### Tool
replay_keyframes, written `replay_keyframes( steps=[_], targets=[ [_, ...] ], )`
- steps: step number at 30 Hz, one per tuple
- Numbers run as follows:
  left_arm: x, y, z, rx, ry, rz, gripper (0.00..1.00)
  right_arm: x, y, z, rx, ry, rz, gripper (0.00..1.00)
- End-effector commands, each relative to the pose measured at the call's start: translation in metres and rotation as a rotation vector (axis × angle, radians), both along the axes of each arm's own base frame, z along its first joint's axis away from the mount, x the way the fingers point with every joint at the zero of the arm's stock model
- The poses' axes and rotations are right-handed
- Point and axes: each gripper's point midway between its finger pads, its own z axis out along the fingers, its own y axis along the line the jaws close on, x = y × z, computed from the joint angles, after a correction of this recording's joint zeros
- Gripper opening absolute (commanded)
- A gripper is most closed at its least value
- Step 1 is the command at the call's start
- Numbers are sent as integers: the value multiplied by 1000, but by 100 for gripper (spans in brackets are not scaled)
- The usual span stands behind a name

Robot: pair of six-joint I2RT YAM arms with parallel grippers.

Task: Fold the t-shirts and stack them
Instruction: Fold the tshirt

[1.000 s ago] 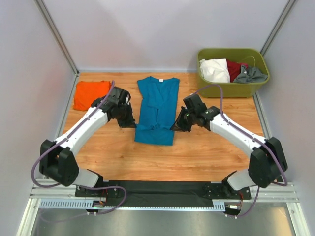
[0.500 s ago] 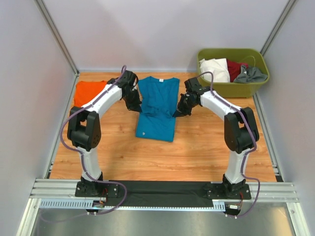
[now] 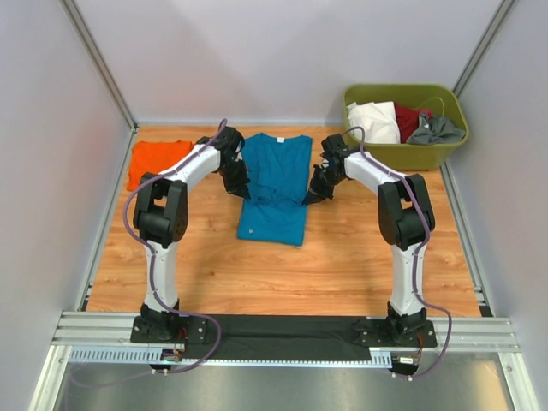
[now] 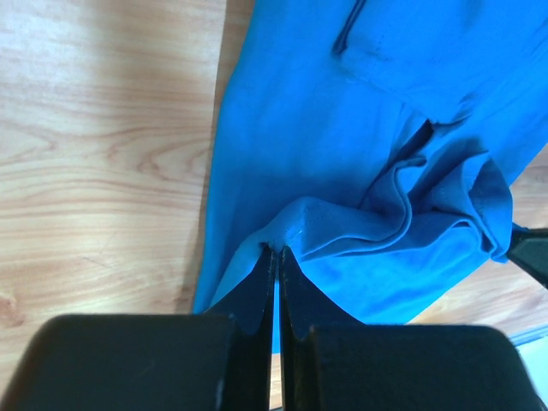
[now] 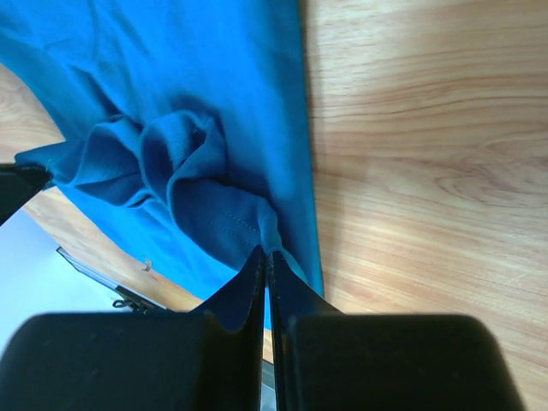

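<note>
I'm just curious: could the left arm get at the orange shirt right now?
Probably yes. The orange shirt lies uncovered just left of that arm, nothing between. But the left gripper is shut on the blue shirt, so it must let go first.

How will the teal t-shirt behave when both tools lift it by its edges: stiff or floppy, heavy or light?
Probably floppy: the teal t-shirt bunches into soft folds where the left tool and right tool pinch it. Likely light: the cloth looks thin and lies flat elsewhere. Expect sagging between the grips.
</note>
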Motion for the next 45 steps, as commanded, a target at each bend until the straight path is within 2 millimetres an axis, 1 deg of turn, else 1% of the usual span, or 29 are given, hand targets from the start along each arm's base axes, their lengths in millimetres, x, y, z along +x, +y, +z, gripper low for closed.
replay_keyframes(
  steps=[1,7,10,14,15,16,18,19,20,22,23,25,26,27,29,30,32,33,34,35,36,37,38,39,40,41,42,43,45],
  targets=[
    [17,-2,15,-28,-51,-15,0,10,8,21,37,-56,42,0],
    [24,0,36,-32,-106,-19,0,22,12,46,64,-124,49,0],
    [28,1,40,-25,-131,-20,0,26,14,49,71,-142,54,0],
    [30,3,24,-17,-99,-13,0,29,12,32,51,-118,55,0],
    [28,4,14,-12,-74,-11,0,27,12,21,40,-89,59,0],
    [27,4,9,-8,-63,-13,0,28,12,19,35,-85,60,0],
    [27,4,2,-5,-54,-19,0,26,10,9,19,-55,65,1],
    [28,5,1,-5,-55,-22,0,27,10,8,15,-56,67,1],
    [30,5,1,-4,-67,-30,4,30,10,10,17,-68,69,2],
    [34,6,6,4,-87,-43,14,36,8,15,0,-93,64,13],
    [35,7,9,7,-91,-48,32,42,8,25,1,-119,61,28],
    [43,10,26,11,-135,-48,52,49,5,38,-6,-155,58,46],
    [44,13,33,18,-149,-60,69,56,6,57,3,-195,56,62],
    [45,15,47,20,-178,-60,73,59,4,66,-3,-219,55,64],
    [49,17,73,20,-233,-71,81,64,4,87,-3,-267,54,66],
    [48,16,95,4,-281,-79,82,67,4,108,6,-316,48,68],
    [46,8,118,-57,-338,-91,86,69,7,126,35,-367,23,70],
    [42,4,142,-101,-386,-76,86,55,11,131,59,-364,22,71],
    [30,-3,137,-159,-357,-85,87,50,17,136,85,-363,1,72],
    [34,-10,148,-217,-411,-80,87,45,29,153,133,-423,0,72],
    [27,-16,164,-270,-446,-77,87,40,35,152,158,-423,-9,71],
    [12,-23,147,-335,-375,-51,87,25,36,126,154,-369,-21,70],
    [14,-31,151,-374,-415,-51,87,28,43,129,191,-388,-61,70],
    [8,-35,152,-395,-418,-45,87,24,46,130,200,-396,-76,70],
    [-1,-37,134,-410,-365,-16,87,21,45,123,204,-379,-96,71],
    [-2,-46,133,-431,-383,-24,87,16,43,114,209,-356,-130,72],
    [-9,-48,119,-434,-354,-15,87,15,38,108,193,-352,-152,72],
    [-9,-57,118,-454,-369,-14,87,11,36,101,182,-344,-161,73],
    [-13,-61,109,-450,-363,3,87,15,23,104,148,-371,-204,76]
  ],
)
